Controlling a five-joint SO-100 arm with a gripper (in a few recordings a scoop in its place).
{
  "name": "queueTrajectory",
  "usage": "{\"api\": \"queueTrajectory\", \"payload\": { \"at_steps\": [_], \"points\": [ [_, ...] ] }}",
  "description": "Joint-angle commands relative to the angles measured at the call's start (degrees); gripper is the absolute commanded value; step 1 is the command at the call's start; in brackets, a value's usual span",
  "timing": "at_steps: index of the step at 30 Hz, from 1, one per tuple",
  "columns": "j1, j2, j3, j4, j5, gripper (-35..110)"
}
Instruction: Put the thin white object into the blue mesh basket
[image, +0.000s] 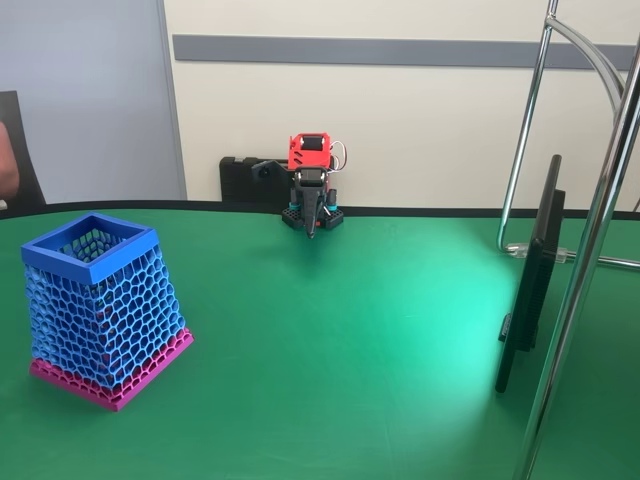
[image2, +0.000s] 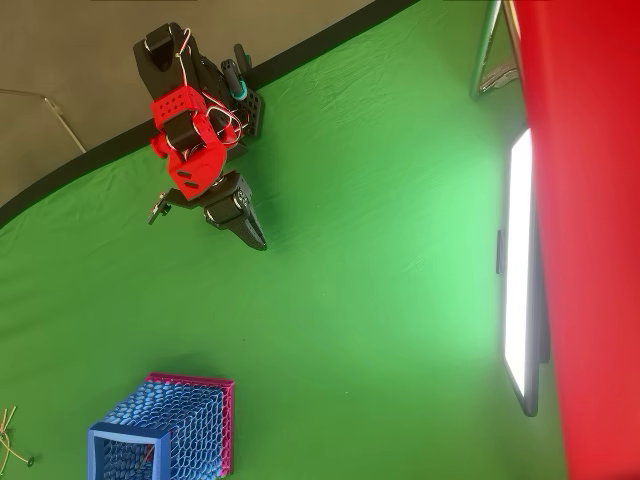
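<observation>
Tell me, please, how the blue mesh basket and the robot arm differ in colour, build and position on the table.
The blue mesh basket is blue honeycomb mesh with a pink base; the robot arm is black with red parts. The basket is open latticework you can see through, while the arm is solid. In the fixed view, the basket stands near the front left, the arm far back by the wall, folded with its gripper pointing down. Both rest on the green table, well apart.
</observation>
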Motion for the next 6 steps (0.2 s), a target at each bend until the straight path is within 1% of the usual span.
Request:
{"api": "queueTrajectory", "payload": {
  "at_steps": [1, 6],
  "points": [
    [0.35, 0.35, 0.44, 0.35, 0.35, 1],
    [0.35, 0.35, 0.44, 0.35, 0.35, 1]
  ]
}}
